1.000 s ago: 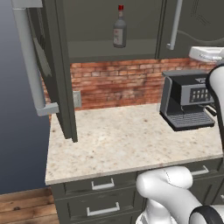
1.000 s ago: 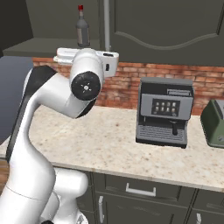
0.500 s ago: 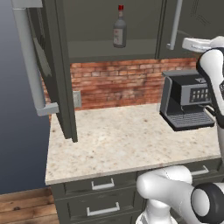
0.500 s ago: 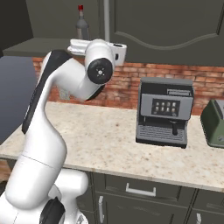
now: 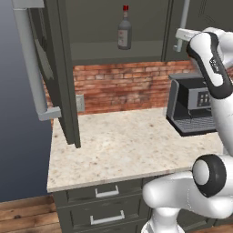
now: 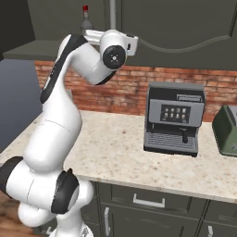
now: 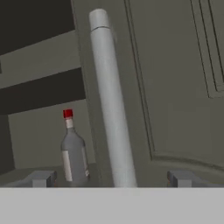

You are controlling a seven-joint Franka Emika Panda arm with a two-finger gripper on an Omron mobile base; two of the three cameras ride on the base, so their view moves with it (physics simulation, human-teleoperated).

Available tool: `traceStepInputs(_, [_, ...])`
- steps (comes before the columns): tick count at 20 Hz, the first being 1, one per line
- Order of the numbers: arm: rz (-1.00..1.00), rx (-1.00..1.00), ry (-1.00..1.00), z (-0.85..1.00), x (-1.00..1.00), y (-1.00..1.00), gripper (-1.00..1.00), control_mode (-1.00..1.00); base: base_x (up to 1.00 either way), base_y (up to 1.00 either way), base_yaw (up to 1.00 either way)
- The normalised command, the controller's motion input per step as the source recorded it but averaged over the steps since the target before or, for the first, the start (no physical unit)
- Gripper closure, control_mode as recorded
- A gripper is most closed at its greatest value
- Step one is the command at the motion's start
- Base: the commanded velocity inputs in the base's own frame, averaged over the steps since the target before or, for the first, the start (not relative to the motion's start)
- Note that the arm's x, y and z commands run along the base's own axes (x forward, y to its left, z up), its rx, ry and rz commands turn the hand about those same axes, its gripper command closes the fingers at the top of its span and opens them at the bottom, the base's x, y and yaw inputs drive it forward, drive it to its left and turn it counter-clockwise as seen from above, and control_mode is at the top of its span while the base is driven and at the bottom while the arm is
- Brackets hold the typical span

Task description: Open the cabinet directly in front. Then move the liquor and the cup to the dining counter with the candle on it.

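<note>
the white arm rises from its base, folds at a dark elbow joint and reaches up and forward, with the wrist held high and roughly level. the tool [image 7: 111, 178] points straight ahead; its two fingertips [image 7: 40, 178] stand wide apart, with nothing gripped between them. in the left base view the hand [image 5: 184, 35] sits at the arm's top end.

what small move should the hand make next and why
Probably ease forward onto the right door's bar handle. The hand is open with that handle centred between its fingertips; the right door is closed, the left door already open, and the liquor stands on the shelf.
</note>
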Motion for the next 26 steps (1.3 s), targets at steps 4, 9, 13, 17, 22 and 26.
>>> traceStepInputs(4, [0.01, 0.04, 0.00, 0.00, 1.00, -0.18, -1.00, -1.00, 0.00, 0.00, 0.00])
traceStepInputs(9, [0.05, 0.01, 0.05, 0.00, 1.00, -0.11, -1.00, -1.00, 0.00, 0.00, 0.00])
traceStepInputs(13, [0.08, 0.00, 0.07, 0.00, 1.00, -0.12, -1.00, -1.00, 0.00, 0.00, 0.00])
traceStepInputs(17, [0.00, -0.01, 0.00, -0.06, 0.73, 0.04, 1.00, -1.00, 0.00, 0.00, 0.00])
traceStepInputs(22, [0.00, 0.00, 0.00, 0.00, 0.02, 0.00, 1.00, -1.00, 0.00, 0.00, 0.00])
traceStepInputs(26, [0.00, 0.00, 0.00, 0.01, -0.08, -0.11, 1.00, -1.00, 0.00, 0.00, 0.00])
